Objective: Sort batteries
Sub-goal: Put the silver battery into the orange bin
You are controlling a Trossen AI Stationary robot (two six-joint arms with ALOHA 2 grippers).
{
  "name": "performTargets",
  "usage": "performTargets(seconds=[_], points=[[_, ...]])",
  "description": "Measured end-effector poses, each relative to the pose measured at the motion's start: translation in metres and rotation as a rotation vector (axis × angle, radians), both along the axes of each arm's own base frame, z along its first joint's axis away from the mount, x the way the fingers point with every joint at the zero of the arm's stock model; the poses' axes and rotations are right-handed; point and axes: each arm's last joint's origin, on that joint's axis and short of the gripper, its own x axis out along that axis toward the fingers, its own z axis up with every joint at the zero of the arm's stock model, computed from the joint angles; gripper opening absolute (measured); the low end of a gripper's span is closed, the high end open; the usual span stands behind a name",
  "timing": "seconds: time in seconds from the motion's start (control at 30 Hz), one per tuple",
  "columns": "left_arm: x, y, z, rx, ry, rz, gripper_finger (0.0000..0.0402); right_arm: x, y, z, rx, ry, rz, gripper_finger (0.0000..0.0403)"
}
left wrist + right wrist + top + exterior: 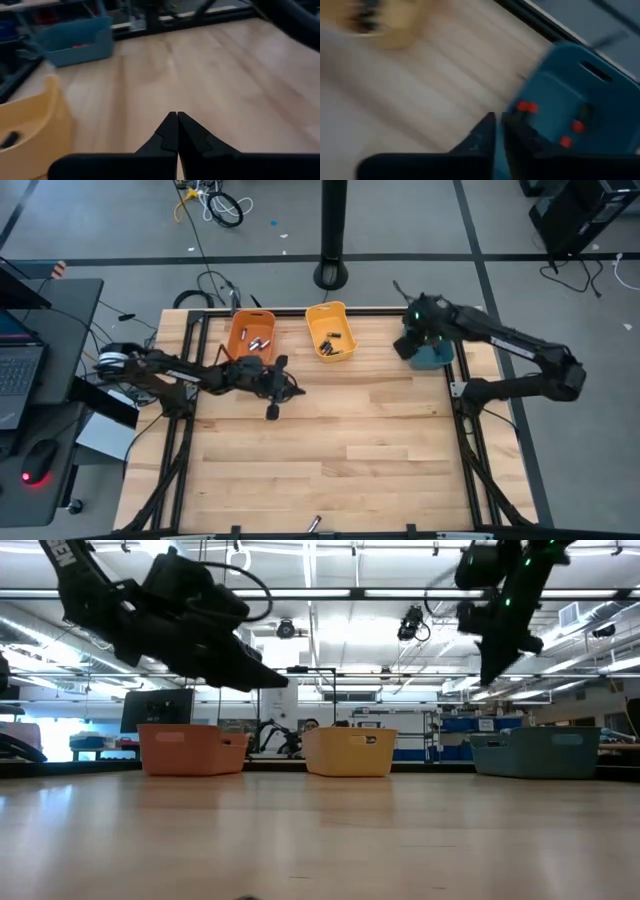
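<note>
Black fingers of my left gripper [177, 131] are pressed together, empty, just beside the orange bin [250, 337] holding silvery batteries [259, 342]. My right gripper [498, 131], closed too, hangs over the teal bin [580, 100]; dark batteries [331, 347] fill the yellow bin [330, 317].

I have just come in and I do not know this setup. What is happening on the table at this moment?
A two-armed robot is sorting batteries into three bins at the table's far edge. The orange bin and the yellow bin each hold several batteries. The left gripper hangs shut and empty near the orange bin. The right gripper is shut above the teal bin, which holds orange-ended cells.
</note>
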Motion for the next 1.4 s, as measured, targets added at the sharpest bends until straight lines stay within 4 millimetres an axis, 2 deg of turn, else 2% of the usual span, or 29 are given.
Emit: performTargets(seconds=[0.07, 0.17, 0.27, 0.4, 0.57, 0.8, 0.9, 1.0, 1.17, 1.4], points=[[-0.001, -0.010, 0.003, -0.003, 0.019, -0.039, 0.0006, 0.008, 0.021, 0.004, -0.049, -0.048, 0.067, 0.0012], [-0.002, -0.026, 0.003, -0.017, 0.094, -0.091, 0.0006, 0.020, 0.050, 0.000, -0.100, -0.127, 0.150, 0.0017], [0.001, -0.043, 0.004, -0.023, 0.177, -0.129, 0.0006, 0.032, 0.078, -0.012, -0.131, -0.203, 0.211, 0.0023], [0.003, -0.066, 0.006, -0.001, 0.293, -0.130, 0.0006, 0.045, 0.112, -0.031, -0.179, -0.311, 0.273, 0.0009], [0.001, -0.096, 0.011, -0.084, 0.314, -0.170, 0.0006, 0.058, 0.144, -0.054, -0.183, -0.430, 0.319, 0.0015], [-0.011, -0.148, 0.005, -0.148, 0.313, -0.128, 0.0006, 0.078, 0.185, -0.087, -0.157, -0.431, 0.436, 0.0007], [-0.010, -0.172, 0.004, -0.216, 0.303, -0.120, 0.0006, 0.086, 0.205, -0.100, -0.139, -0.460, 0.497, 0.0008], [-0.005, -0.199, 0.002, -0.253, 0.313, -0.125, 0.0006, 0.094, 0.229, -0.109, -0.090, -0.517, 0.633, 0.0015], [0.003, -0.239, -0.003, -0.261, 0.346, -0.140, 0.0006, 0.113, 0.276, -0.113, -0.009, -0.613, 0.863, 0.0014], [0.025, -0.283, -0.022, -0.331, 0.421, -0.115, 0.0006, 0.145, 0.331, -0.112, -0.037, -0.589, 1.050, 0.0022]])
